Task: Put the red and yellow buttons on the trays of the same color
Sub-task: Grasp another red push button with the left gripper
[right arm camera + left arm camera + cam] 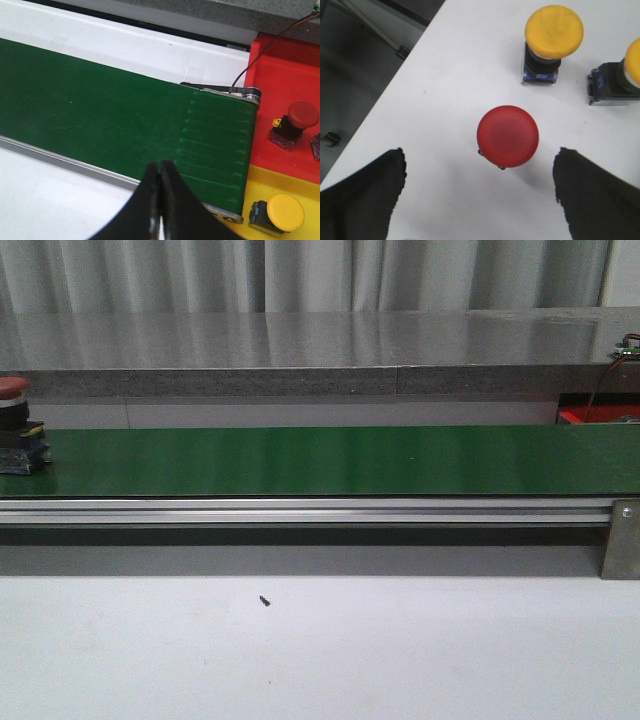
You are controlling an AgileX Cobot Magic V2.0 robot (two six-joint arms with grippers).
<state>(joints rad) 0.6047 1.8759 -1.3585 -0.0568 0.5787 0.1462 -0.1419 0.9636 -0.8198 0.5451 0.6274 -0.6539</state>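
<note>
We see the left claw [479, 192] wide open above a red button [507, 135] standing on the white surface [455, 75], its fingers either side, not touching; two yellow buttons [553, 31] stand beyond. The right claw [159, 185] is fully closed, empty, over the green conveyor belt [100, 115]. Beside the belt end, the red tray [280, 80] holds a red button, the yellow tray [260, 187] a yellow one
</note>
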